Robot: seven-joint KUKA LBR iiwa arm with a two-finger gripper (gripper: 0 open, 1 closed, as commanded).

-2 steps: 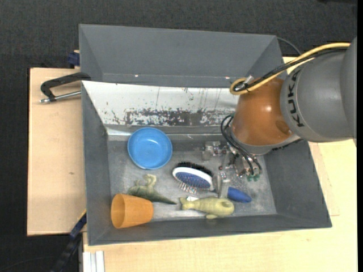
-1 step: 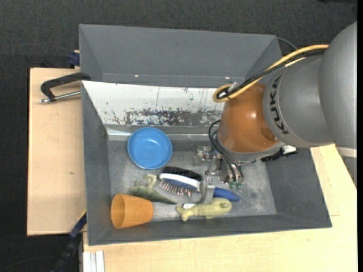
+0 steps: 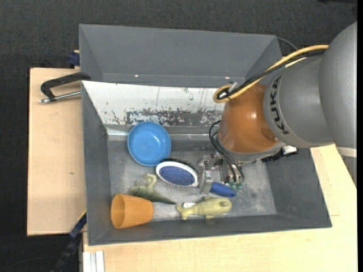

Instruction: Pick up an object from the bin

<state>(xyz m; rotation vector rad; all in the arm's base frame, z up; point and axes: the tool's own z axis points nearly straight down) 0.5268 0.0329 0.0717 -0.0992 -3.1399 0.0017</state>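
Picking scene: the claw (image 3: 220, 179) hangs low in the grey bin (image 3: 170, 55), just over a blue-and-white brush lying on the bin floor at its tip; whether the claw is released or clenched cannot be told. The brush looks light, stiff and smooth — likely to roll or slip — so a hold across its short middle seems best. Past the brush from the claw lies a pale yellow toy creature (image 3: 205, 208), near enough to be nudged.
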